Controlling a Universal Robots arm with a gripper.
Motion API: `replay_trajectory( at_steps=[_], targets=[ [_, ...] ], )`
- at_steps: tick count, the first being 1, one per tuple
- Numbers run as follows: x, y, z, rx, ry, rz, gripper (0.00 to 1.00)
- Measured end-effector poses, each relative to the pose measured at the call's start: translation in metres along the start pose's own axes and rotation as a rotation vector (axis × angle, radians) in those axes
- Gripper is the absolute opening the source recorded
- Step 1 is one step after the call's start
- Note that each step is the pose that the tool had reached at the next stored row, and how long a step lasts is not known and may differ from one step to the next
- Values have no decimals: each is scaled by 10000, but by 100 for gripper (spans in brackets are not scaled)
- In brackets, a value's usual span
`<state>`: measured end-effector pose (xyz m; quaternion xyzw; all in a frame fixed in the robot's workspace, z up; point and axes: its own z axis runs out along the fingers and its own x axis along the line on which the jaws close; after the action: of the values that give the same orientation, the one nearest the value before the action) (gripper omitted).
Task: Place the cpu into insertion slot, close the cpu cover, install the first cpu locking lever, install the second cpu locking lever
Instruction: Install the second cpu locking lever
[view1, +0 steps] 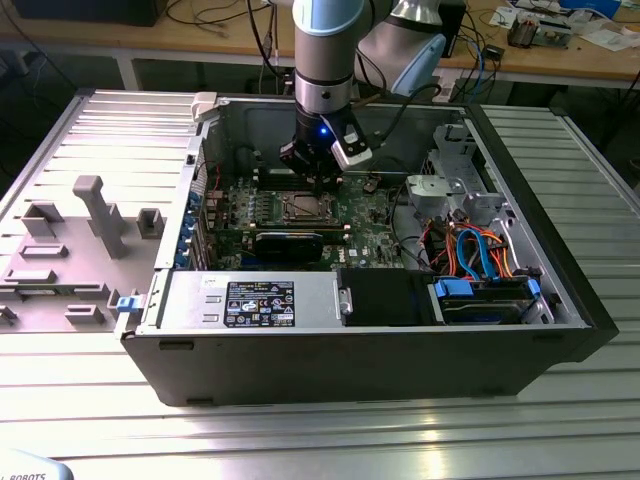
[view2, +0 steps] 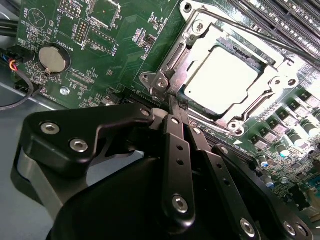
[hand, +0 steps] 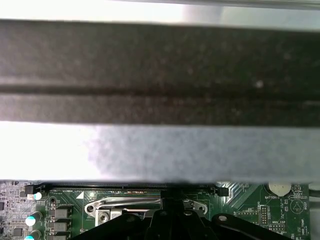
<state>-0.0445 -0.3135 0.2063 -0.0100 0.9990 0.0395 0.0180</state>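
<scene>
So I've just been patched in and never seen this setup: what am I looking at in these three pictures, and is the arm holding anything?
The exterior view shows a robot arm reaching down into an open computer case lying on a ribbed metal table. A grey tray sits at that view's left.

The other two pictures come from cameras riding near the arm's wrist, so the black metal in front is the gripper itself.

In the second wrist view, the green motherboard carries the insertion slot. The cpu, its pale metal top showing, already lies there, and the cpu cover sits down around it. The gripper's fingers are shut together, their tip at the slot's corner by a thin lever. It seems to hold nothing.

The first wrist view sees the slot edge-on under the case wall.
</scene>
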Motion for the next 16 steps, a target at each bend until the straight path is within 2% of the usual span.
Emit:
replay_trajectory(
  at_steps=[6,10,16],
  targets=[
    [1,-35,-7,-2,0,1,11],
    [-2,-31,-85,-4,1,0,11],
    [-2,-71,-89,-5,0,-1,11]
  ],
)
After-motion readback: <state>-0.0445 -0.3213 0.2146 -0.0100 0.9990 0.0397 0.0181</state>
